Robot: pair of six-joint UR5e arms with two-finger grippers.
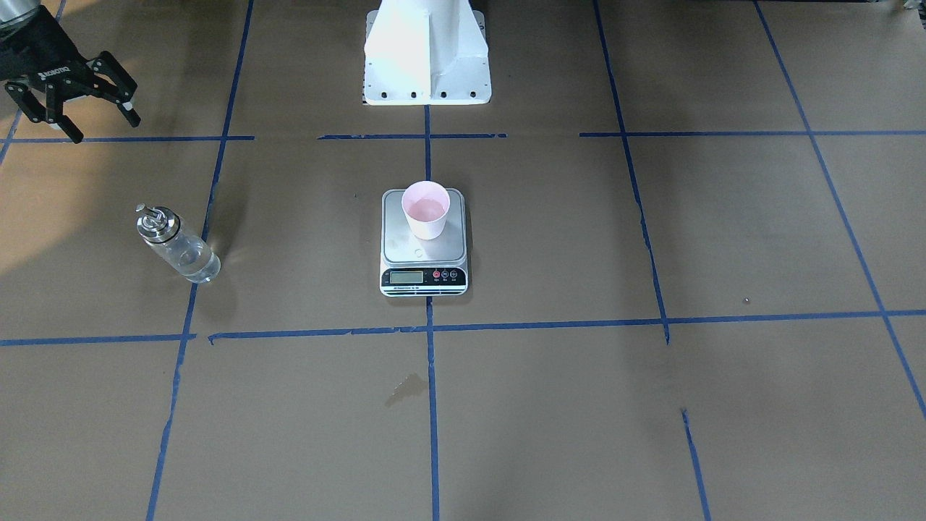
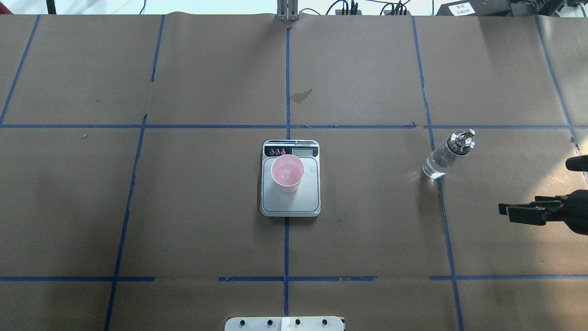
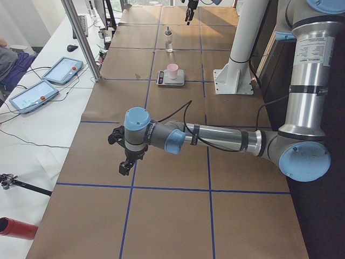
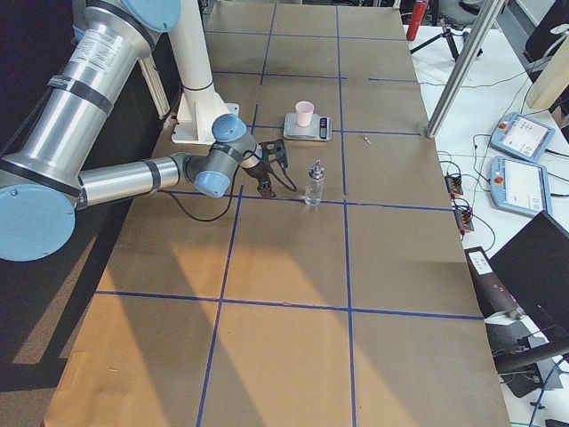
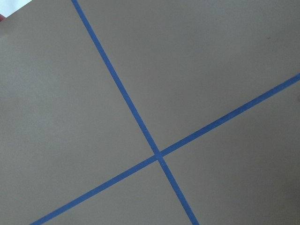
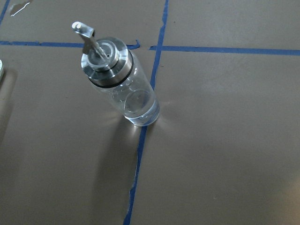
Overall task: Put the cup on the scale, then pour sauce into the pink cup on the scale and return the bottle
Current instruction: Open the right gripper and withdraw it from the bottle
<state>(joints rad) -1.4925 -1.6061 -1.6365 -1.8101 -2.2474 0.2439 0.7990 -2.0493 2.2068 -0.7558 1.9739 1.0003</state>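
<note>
The pale pink cup [image 1: 425, 210] stands upright on the silver platform of the scale [image 1: 423, 255] at the table's middle; both also show in the overhead view, cup [image 2: 287, 174] and scale [image 2: 290, 202]. The clear glass bottle [image 1: 177, 244] with its silver spout cap stands upright on a blue tape line, apart from the scale, with clear liquid low inside. It shows in the right wrist view [image 6: 119, 89]. My right gripper [image 1: 103, 124] is open and empty, above the table and drawn back from the bottle. My left gripper [image 3: 125, 164] shows only in the exterior left view, far from everything; it is open.
The white robot pedestal [image 1: 427, 58] stands behind the scale. A small dark stain [image 1: 405, 387] marks the brown paper in front of the scale. Blue tape lines grid the table. Tablets [image 4: 524, 138] lie on a side table beyond the edge opposite the pedestal.
</note>
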